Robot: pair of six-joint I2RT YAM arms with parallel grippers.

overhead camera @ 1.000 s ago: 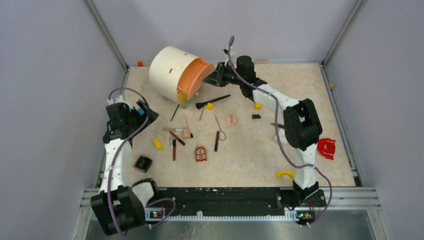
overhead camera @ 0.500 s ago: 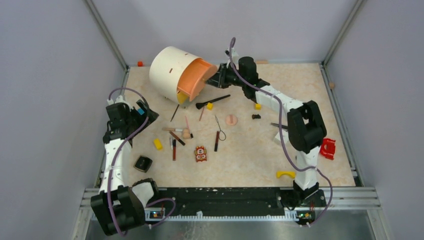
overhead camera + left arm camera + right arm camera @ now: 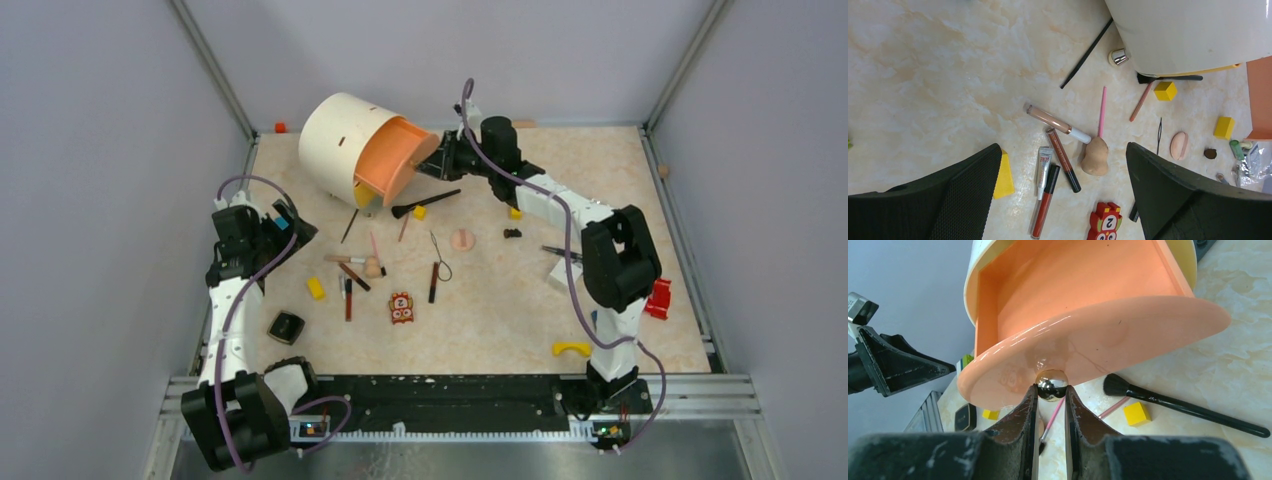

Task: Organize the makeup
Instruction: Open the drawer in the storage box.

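Note:
A cream round organizer (image 3: pixel 335 140) lies on its side at the back left, its orange drawer (image 3: pixel 395 155) pulled partly out. My right gripper (image 3: pixel 437 158) is shut on the drawer's shiny metal knob (image 3: pixel 1051 384). Makeup lies scattered in front: a black brush (image 3: pixel 427 203), a pink stick (image 3: pixel 375 245), a wire-loop tool (image 3: pixel 439 255), a peach puff (image 3: pixel 462 240), a beige sponge (image 3: pixel 1095 157), a red gloss tube (image 3: pixel 1045 202) and a brown tube (image 3: pixel 1063 159). My left gripper (image 3: pixel 290 222) hangs open and empty above the table's left side.
Yellow blocks (image 3: pixel 316 288) (image 3: pixel 420 211) (image 3: pixel 516 212) and an orange-red owl toy (image 3: pixel 402 307) lie among the makeup. A black compact (image 3: pixel 286 327) sits front left. A red piece (image 3: pixel 657 297) and a yellow curved piece (image 3: pixel 571 348) lie at the right. Walls close three sides.
My right gripper has moved right with the knob, and the orange drawer has slid further out of the organizer. The left arm has not moved.

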